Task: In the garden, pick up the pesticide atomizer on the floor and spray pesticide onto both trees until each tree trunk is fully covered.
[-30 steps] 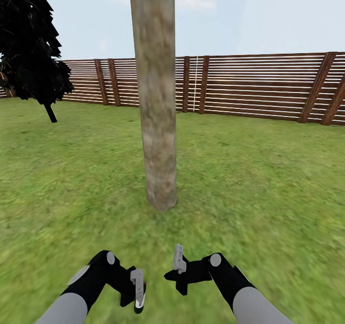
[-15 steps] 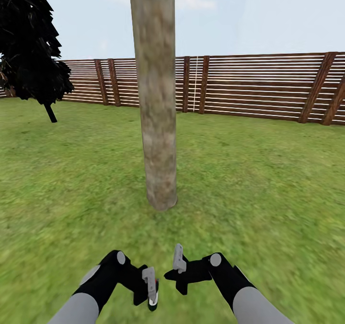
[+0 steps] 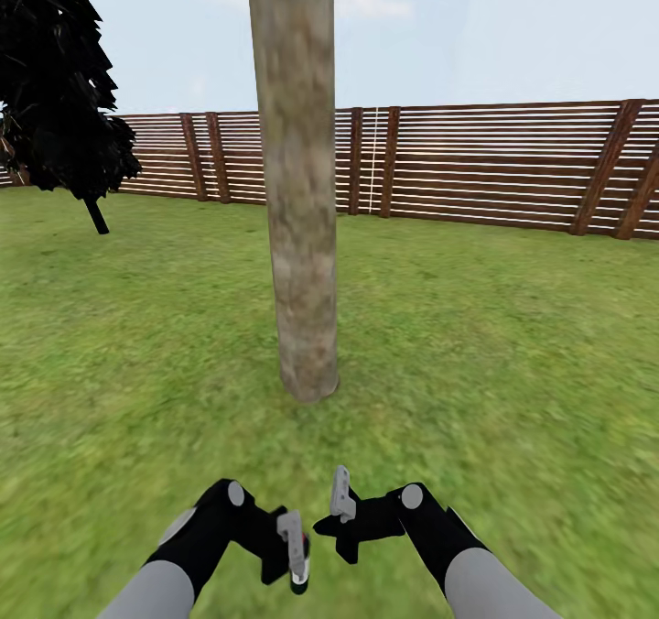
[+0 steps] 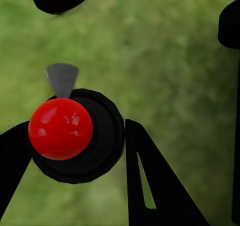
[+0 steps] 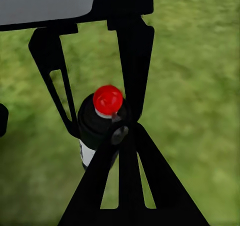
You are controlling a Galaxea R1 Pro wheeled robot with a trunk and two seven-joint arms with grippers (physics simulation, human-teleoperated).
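Atomizer: black bottle, red cap, clamped in left gripper jaws; right gripper jaws closed, empty.

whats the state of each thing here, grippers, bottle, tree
left gripper: shut on the pesticide atomizer
pesticide atomizer: upright, held off the grass, red cap on top
right gripper: shut, nothing held
tree trunk: standing, slightly leaning, no spray visible
wooden fence: intact, standing
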